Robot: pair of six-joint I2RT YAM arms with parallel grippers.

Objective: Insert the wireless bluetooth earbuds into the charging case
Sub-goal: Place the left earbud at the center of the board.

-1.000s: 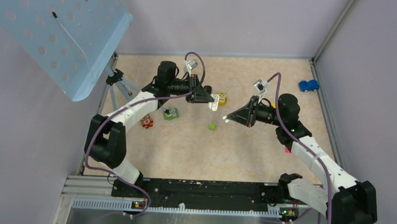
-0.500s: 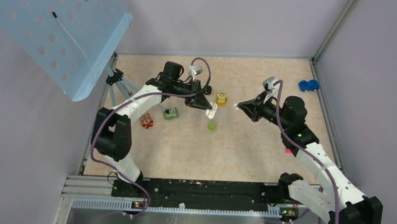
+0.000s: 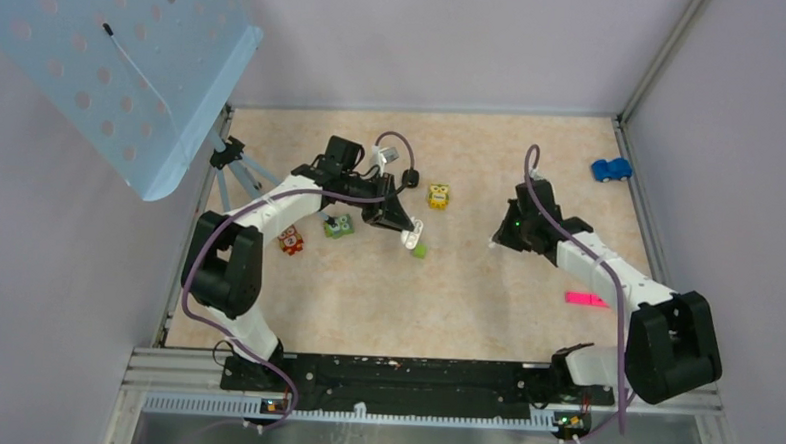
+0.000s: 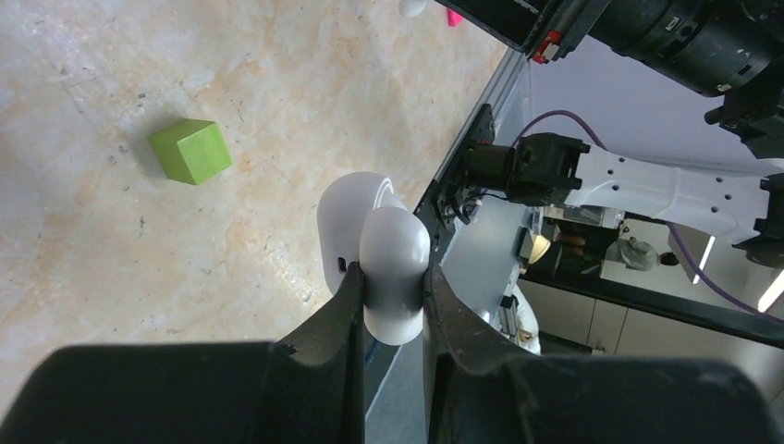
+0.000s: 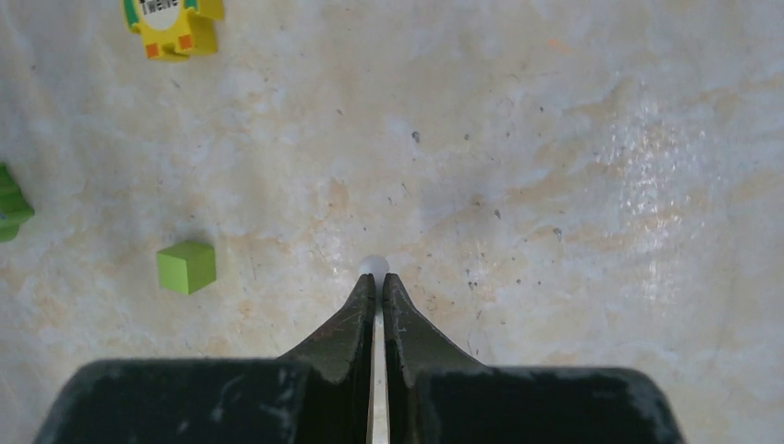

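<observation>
The left wrist view showed what the overhead view could not. The left gripper [image 4: 392, 285] was pinched narrowly on a white charging case [image 4: 352, 218], whose two rounded lobes and small side port were plain to see. In the right wrist view the right gripper [image 5: 377, 283] was all but closed, with a white earbud [image 5: 373, 266] peeking out past its tips over the marbled table [image 5: 601, 139]. Whether the earbud touched the table could not be told.

From above, the two grippers stood well apart. A green cube [image 3: 420, 250] lay near the case, a yellow toy figure [image 3: 438, 196] sat farther back, and a blue toy car [image 3: 609, 169] was by the right wall.
</observation>
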